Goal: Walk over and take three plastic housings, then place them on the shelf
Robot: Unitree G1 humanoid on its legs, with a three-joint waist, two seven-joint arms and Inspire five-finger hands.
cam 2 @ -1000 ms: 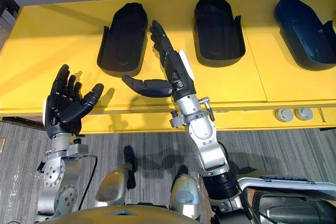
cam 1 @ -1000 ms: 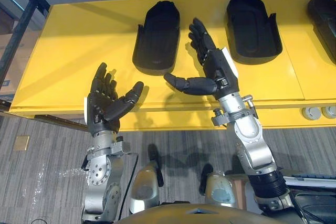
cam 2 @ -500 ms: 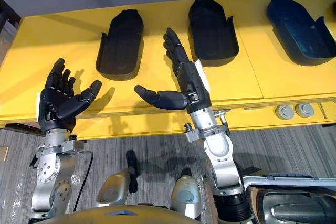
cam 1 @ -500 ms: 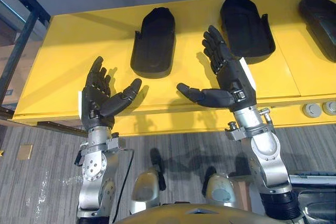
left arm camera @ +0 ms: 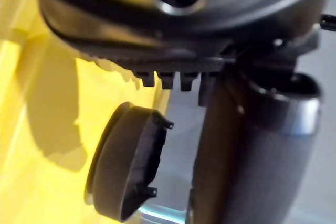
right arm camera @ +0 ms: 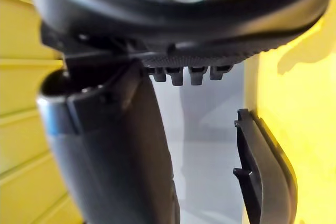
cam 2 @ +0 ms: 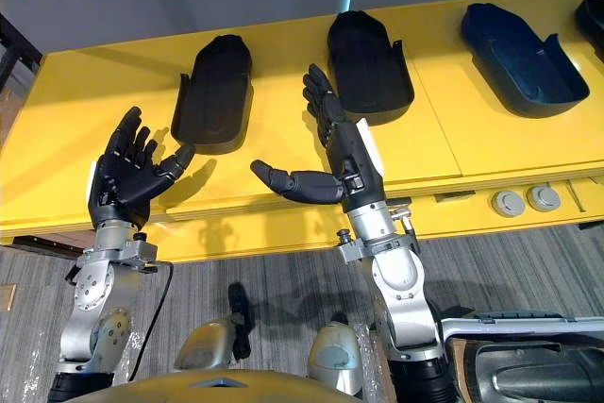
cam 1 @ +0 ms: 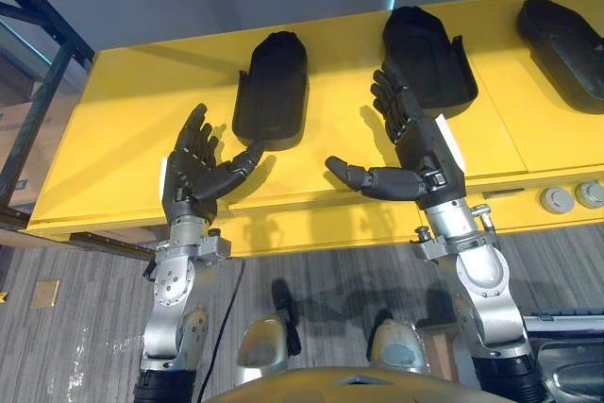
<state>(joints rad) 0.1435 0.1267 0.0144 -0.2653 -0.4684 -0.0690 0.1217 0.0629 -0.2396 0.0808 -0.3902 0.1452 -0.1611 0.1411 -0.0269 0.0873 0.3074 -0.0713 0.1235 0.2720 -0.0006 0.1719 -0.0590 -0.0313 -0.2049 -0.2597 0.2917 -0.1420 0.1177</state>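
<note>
Three dark plastic housings lie in a row on the yellow table [cam 1: 113, 110]: the left housing [cam 1: 272, 90], the middle housing [cam 1: 425, 56] and the right housing [cam 1: 562, 40]. My left hand [cam 1: 193, 169] is open, palm inward, over the table's front edge, its thumb tip just short of the left housing's near end. My right hand [cam 1: 415, 143] is open too, thumb stretched left, fingertips at the middle housing's near left corner. Neither hand holds anything. The left housing [left arm camera: 126, 169] lies past the left hand's fingers, the middle housing [right arm camera: 265, 174] beside the right hand.
A further dark housing [cam 2: 593, 25] pokes in at the far right. Two round grey knobs [cam 1: 571, 197] sit on the table's front face at the right. A dark metal rack frame [cam 1: 38, 73] stands at the left. A grey wall backs the table.
The camera has shifted. My left hand has come closer to the left housing. My right hand has moved right, from beside the left housing to the middle one's near end.
</note>
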